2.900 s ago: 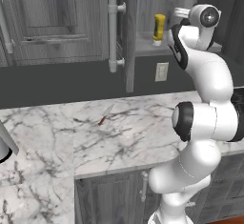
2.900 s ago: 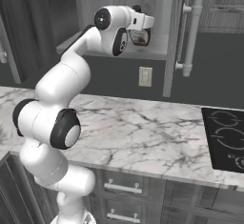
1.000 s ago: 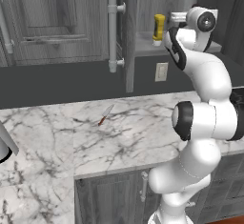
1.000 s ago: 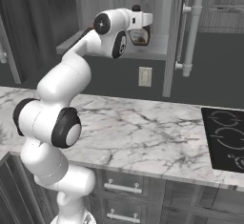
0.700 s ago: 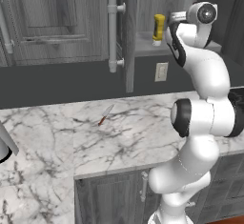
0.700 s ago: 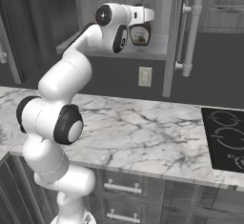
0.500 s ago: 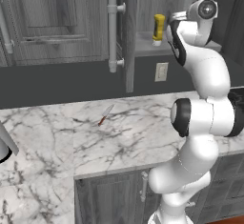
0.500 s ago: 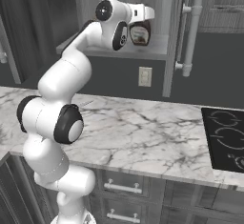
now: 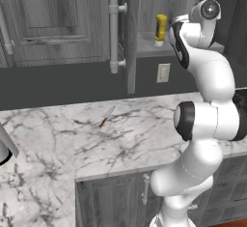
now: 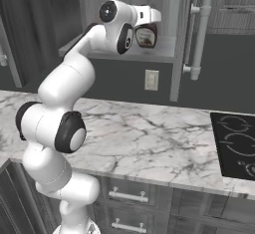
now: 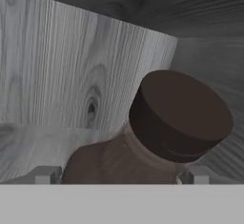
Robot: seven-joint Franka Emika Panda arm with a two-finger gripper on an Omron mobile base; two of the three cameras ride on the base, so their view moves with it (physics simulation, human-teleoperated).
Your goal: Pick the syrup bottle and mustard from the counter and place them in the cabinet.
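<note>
Here the syrup bottle [image 11: 157, 132] sits between the spread gripper [image 11: 121, 174] tips.

The cabinet [image 9: 144, 47] has a grey shelf, and one bottle stands on it — the yellow mustard [image 9: 160, 29], upright; the brown syrup bottle [image 10: 146, 36] is held in the gripper near it. Below is the counter [image 9: 58, 144], white with grey lines. A small knife [image 9: 106, 116] with a red handle lies flat on it.
</note>
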